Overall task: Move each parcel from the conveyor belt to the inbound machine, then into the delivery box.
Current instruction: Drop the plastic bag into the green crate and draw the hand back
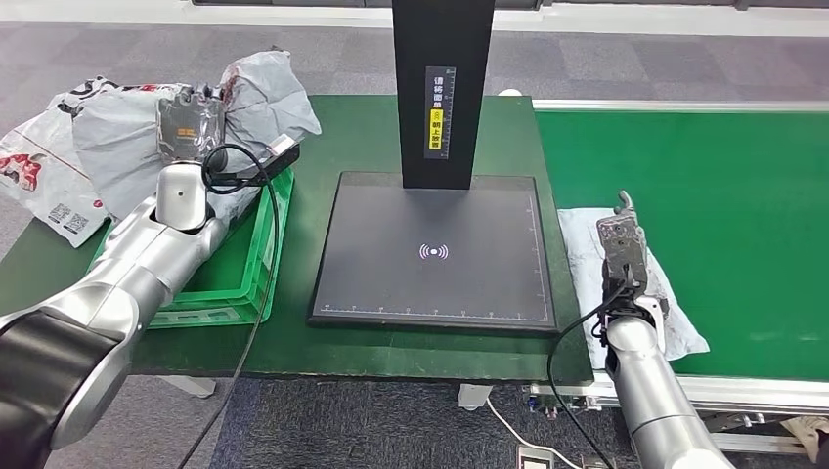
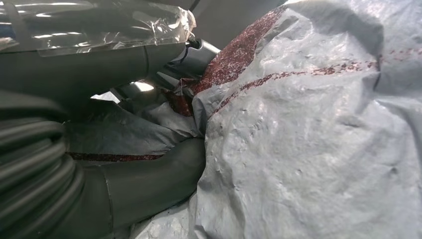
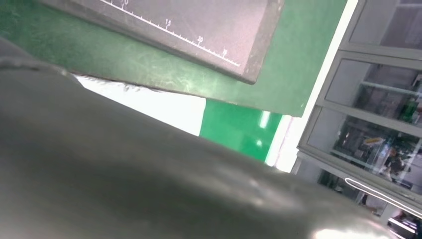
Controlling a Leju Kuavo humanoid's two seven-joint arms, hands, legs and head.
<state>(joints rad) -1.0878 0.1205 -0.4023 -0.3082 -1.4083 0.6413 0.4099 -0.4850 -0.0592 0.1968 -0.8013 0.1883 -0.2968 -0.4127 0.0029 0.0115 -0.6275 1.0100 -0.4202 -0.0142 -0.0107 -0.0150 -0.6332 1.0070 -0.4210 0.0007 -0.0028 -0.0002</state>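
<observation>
Head view — parcel [image 1: 640, 283] under right hand [image 1: 623, 249].

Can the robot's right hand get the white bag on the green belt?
Probably yes. The right hand is already right over the white parcel at the near end of the conveyor belt, with nothing between them. Whether its fingers are touching the parcel, I cannot tell.

Right wrist view, turned. A grey, blurred curved surface [image 3: 124, 174], very close to the lens, takes up much of the picture; cannot tell which part of the hand it is. Beyond it: corner of the dark scanner plate [image 3: 199, 30] with a white ruled scale, lying on green matting [image 3: 124, 69]. A white parcel edge [image 3: 159, 102] shows just past the grey surface. Farther off, glass-panelled partitions [image 3: 378, 99].
</observation>
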